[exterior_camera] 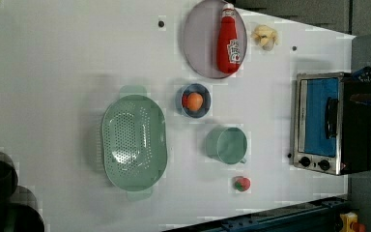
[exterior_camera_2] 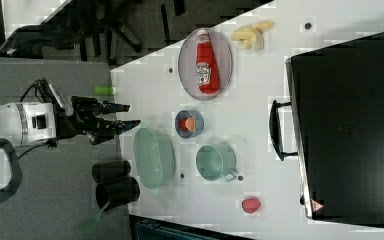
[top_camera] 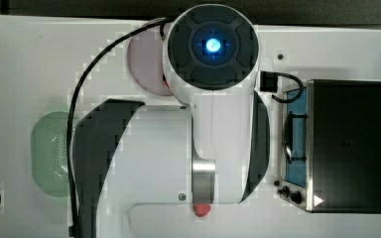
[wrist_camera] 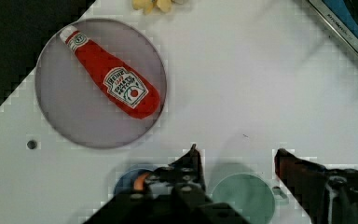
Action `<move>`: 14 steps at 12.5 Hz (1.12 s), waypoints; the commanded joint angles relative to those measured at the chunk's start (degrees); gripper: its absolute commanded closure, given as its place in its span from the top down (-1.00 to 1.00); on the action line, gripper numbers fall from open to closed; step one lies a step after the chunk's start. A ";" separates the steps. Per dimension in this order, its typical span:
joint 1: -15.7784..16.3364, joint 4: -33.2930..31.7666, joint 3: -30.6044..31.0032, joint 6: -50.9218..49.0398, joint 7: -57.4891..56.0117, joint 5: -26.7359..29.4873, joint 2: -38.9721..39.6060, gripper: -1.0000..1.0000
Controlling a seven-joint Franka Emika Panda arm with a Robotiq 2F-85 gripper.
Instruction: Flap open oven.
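High above the worktop (exterior_camera: 77, 58), your jaws stand open and empty; misalign them on the oven (exterior_camera: 328, 123) handle (exterior_camera_2: 278, 130), and they may slip off.

One boxy black-topped toaster oven (exterior_camera: 329, 124) with a silver front and blue-tinted glass door stands on the white table (exterior_camera: 53, 72). One round grey plate (exterior_camera: 200, 43) carries one red ketchup bottle (exterior_camera: 229, 41). There is one pale green perforated colander (exterior_camera: 134, 142), one pale green mug (exterior_camera: 226, 145), and one small blue bowl (exterior_camera: 183, 110) holding one orange ball-shaped item (exterior_camera: 194, 101). One small red tomato-like piece (exterior_camera: 242, 183) and one pale yellow lumpy piece (exterior_camera: 264, 36) make up the loose items. Two black cylinders (exterior_camera_2: 114, 182) sit together at the table's edge.
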 commanded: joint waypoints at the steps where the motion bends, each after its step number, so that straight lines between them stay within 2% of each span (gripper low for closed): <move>1: -0.82 -9.52 -3.69 -7.59 1.26 0.93 -17.41 0.59; 3: -0.82 -9.52 -3.68 -7.58 1.26 0.93 -17.41 0.99; 7: -0.81 -9.52 -3.67 -7.58 1.26 0.93 -17.41 1.00; 8: -0.81 -9.51 -3.67 -7.58 1.26 0.93 -17.41 0.90; 14: -0.89 -10.43 -3.97 -7.66 1.09 0.93 -17.37 -0.55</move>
